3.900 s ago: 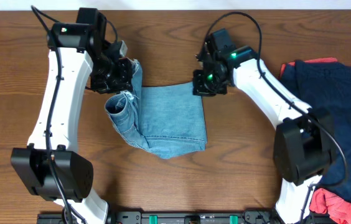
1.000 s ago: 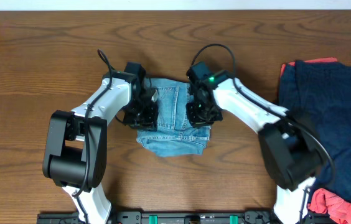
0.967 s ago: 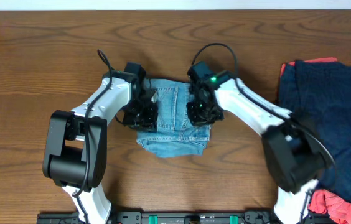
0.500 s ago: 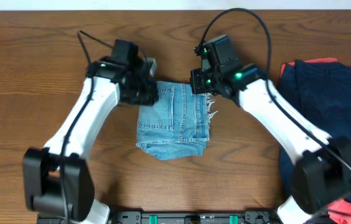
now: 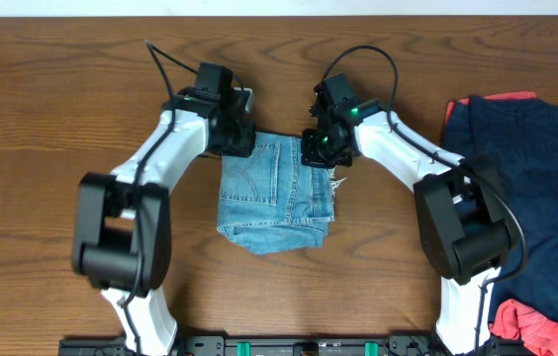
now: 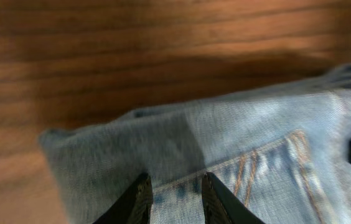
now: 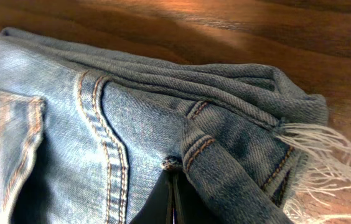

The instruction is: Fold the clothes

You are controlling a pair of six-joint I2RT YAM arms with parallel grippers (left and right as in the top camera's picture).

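Now the jeans [image 5: 277, 193] lie folded on the table [image 5: 61, 99]. Left claw [image 6: 178, 196] moves slightly open just above them; right claw [image 7: 172, 202] is pinched shut at their edge. Next, probably fold the jeans further.

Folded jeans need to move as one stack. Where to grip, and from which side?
Best guess: pinch the jeans along the far stacked edge, near both corners, coming in from the far side. The layers lie flush there, so one pinch should catch them all. Avoid the frayed hems on the right: they are loose ends and would likely peel the fold open.
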